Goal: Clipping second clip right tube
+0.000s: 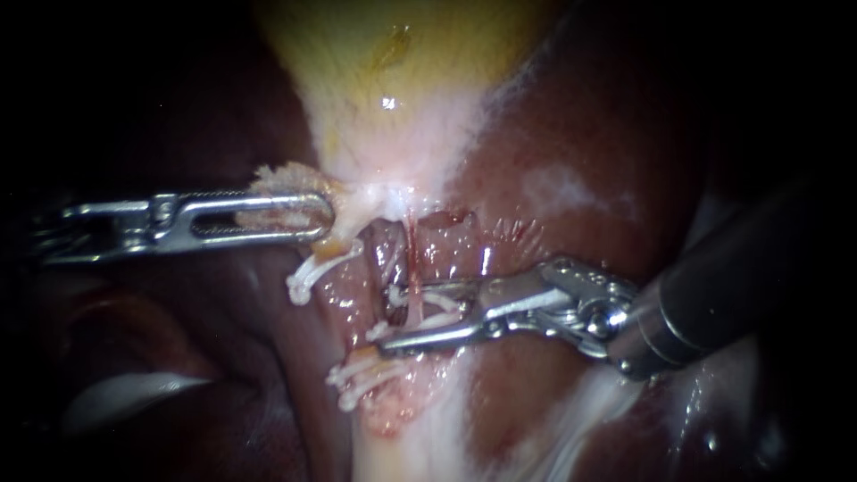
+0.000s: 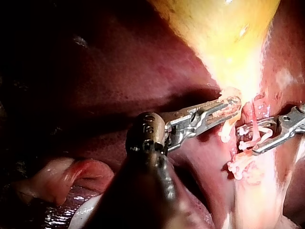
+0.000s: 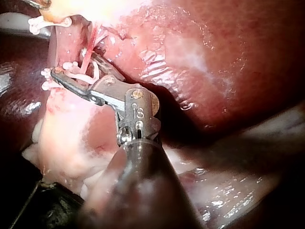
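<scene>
Jaws of my right instrument (image 1: pixel 388 318) stand spread, one on each side of the right tube (image 1: pixel 413 268). They carry a white clip (image 1: pixel 442 308) whose two legs seem to lie against their inner faces, though glare on the wet tissue makes that contact hard to be sure of. The clip is open and straddles the tube without yet being pressed closed.

The right tube is a thin, reddish, glistening strand. It runs from the pale neck of the gallbladder (image 1: pixel 393 62) down through the open clip and is stretched fairly straight. Nearer than the jaws, just beside the tube's lower end, a cluster of white clips (image 1: pixel 361 375) sits on pale, ragged tissue. To the tube's left, another white clip (image 1: pixel 312 270) crosses a thicker pale strand.

Beyond that, left of the tube's upper end, my left instrument (image 1: pixel 326 217) has its slotted jaws pressed together on frayed pale tissue (image 1: pixel 277 178) at the gallbladder's neck. The gallbladder rises yellow and smooth behind the tube, with dark red liver (image 1: pixel 580 134) on either side.
</scene>
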Controlling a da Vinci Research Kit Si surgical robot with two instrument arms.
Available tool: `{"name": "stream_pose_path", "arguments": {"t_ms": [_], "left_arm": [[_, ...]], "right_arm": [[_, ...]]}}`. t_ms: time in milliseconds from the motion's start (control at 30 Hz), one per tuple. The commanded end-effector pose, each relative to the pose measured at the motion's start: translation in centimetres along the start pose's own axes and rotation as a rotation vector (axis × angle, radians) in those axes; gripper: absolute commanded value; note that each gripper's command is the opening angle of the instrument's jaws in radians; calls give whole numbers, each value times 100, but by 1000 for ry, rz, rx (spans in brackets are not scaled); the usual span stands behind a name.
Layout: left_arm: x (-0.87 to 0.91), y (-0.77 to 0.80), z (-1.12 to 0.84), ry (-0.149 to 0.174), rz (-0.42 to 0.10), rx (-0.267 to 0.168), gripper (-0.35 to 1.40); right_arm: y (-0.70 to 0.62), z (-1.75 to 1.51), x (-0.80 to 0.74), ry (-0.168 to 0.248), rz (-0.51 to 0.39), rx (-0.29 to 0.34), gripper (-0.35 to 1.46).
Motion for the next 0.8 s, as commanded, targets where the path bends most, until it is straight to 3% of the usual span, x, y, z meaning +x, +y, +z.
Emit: {"name": "stream_pose_path", "arguments": {"t_ms": [33,500,800], "left_arm": [[0,0,0,0,0,0,-35],[0,-1,0,0,0,0,-35],[0,0,0,0,0,0,-35]], "right_arm": [[0,1,0,0,0,-1,45],[-3,2,1,7,5,13,45],[-13,0,6,35,36,59,45]]}}
